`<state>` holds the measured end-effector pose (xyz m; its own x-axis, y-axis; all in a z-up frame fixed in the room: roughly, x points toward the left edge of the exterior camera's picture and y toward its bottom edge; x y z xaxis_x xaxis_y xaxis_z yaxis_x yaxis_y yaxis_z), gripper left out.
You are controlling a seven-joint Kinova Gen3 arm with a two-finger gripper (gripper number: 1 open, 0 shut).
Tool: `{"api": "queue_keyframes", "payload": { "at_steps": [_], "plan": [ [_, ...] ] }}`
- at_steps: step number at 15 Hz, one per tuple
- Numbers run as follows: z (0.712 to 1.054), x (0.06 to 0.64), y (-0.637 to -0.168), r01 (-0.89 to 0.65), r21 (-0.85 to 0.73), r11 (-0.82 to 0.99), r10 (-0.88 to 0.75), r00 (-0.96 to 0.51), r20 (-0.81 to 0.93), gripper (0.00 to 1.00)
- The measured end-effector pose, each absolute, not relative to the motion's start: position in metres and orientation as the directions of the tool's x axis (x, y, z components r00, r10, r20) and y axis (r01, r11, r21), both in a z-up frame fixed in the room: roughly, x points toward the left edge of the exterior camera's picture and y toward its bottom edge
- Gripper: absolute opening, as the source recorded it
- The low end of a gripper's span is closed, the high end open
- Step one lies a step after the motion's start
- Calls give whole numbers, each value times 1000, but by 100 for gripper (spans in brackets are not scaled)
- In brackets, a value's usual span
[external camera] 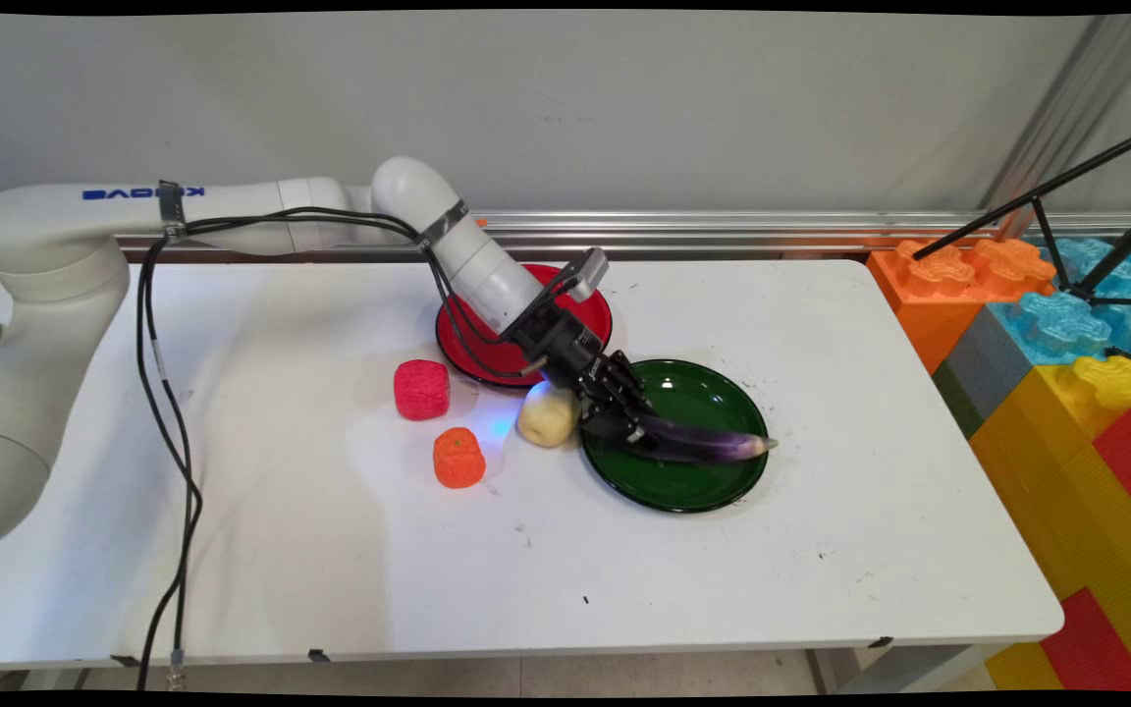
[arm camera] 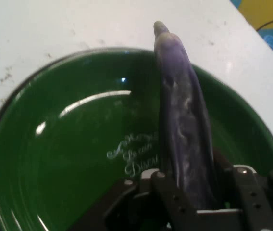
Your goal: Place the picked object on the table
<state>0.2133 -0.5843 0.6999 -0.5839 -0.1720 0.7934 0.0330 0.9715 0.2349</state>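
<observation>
My black gripper (external camera: 632, 424) is shut on the thick end of a long purple eggplant (external camera: 703, 444), low over the left part of a green plate (external camera: 693, 393). The eggplant stretches rightward across the plate, and its tip reaches past the right rim. In the hand view the eggplant (arm camera: 182, 125) rises from between my fingers over the green plate (arm camera: 64, 159); whether it rests on the plate I cannot tell.
A pale yellow potato-like piece (external camera: 548, 414) lies just left of the green plate, beside my gripper. A red plate (external camera: 472, 344) sits behind, partly hidden by the arm. A red block (external camera: 421, 389) and an orange piece (external camera: 458, 458) lie further left. Large toy bricks (external camera: 1066, 373) stand at the table's right.
</observation>
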Motion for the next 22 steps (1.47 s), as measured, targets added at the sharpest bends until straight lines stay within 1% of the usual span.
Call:
{"api": "queue_keyframes", "payload": {
  "at_steps": [11, 17, 22],
  "plan": [
    [742, 220, -580, 21, 234, 972, -191, -510, 839, 0],
    [761, 241, -565, 23, 241, 970, -199, -493, 847, 0],
    [773, 275, -543, 35, 257, 966, -206, -497, 843, 0]
  ]
}}
